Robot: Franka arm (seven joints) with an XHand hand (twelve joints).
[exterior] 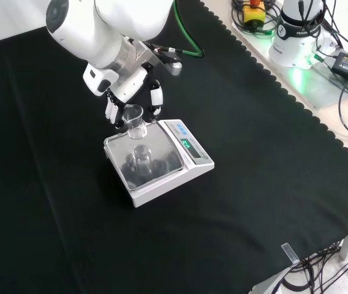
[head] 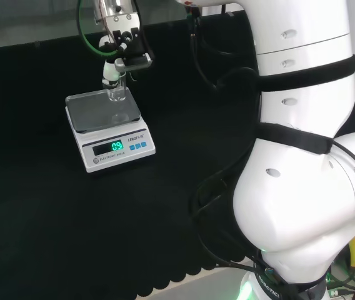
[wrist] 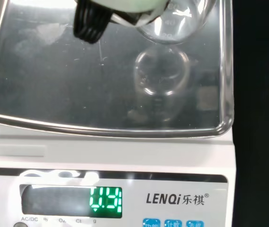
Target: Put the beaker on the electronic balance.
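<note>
Beaker (exterior: pixel 135 122), small clear glass one, is held w/ its base a little above the steel pan of the electronic balance (exterior: pixel 162 177), near the pan's far edge in the front view; the base is not down, but the display is lit green w/ digits. Hand (exterior: pixel 120 101) comes in from the top of the front view, black-and-white fingers (exterior: pixel 155 98) curled round the beaker's upper part, one set on each side of the glass, so it's gripping the beaker near the rim. In the head view the hand (head: pixel 120 50) is above the back right corner of the balance (head: pixel 112 134), beaker (head: pixel 116 94) upright below it, just over the pan. Pan mirrors the glass: a round reflection shows under the beaker in the front view, and in the wrist view as well. Wrist view: beaker (wrist: pixel 172 28) close & large w/ printed scale marks, a black ribbed part of the hand (wrist: pixel 91 23) beside it, the balance's pan (wrist: pixel 54 75) below w/ the white housing, green display & blue buttons toward the camera. Balance stands on the black cloth of the desk (exterior: pixel 272 184), about mid-cloth in the front view, display side turned toward the view's right. White arm link (head: pixel 302 125) stands large at the right of the head view. Beaker looks empty, tho clear glass makes it hard to say.
</note>
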